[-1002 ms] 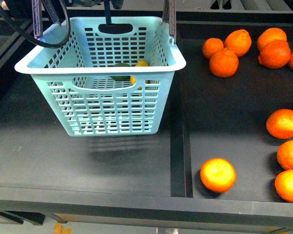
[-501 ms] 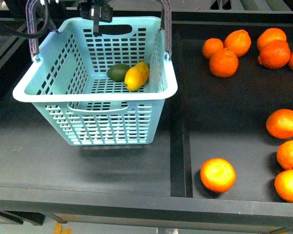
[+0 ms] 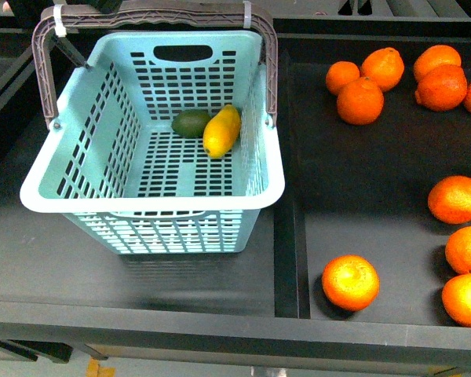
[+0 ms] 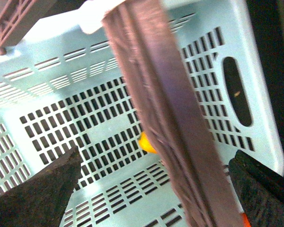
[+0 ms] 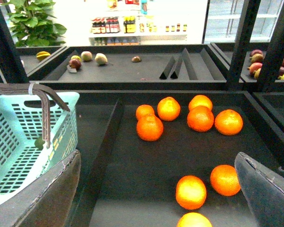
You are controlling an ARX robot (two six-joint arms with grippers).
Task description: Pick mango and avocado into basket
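Left pincer (image 4: 151, 189) straddles the basket's brown-grey handles (image 4: 165, 118): in the left wrist view its 2 dark fingers (image 4: 38, 189) stand wide on either side of the bar, and I cannot tell whether they press on it or hang loose. Below that bar lies the teal basket (image 3: 153, 203), and a sliver of the mango (image 4: 146, 143) shows just past the handle's edge; the rest of the fruit is hidden behind the bar there.

From the front view, the mango (image 3: 221, 130) lies on the basket floor toward the far right corner, with the avocado (image 3: 191, 122) touching it on its left. Both handles are swung up together over the far rim, bound with white zip ties (image 3: 59, 16). The left arm itself is cut off at the top of the front view, so its pose cannot be read. The basket sits upright on the dark worktop (image 3: 55, 275), left of a raised divider.

Right pincer (image 5: 156, 198) is spread open and empty, its 2 fingers at the picture's lower corners, hanging over the oranges (image 5: 200, 118) in the right-hand bin. Shelves with other fruit stand behind.
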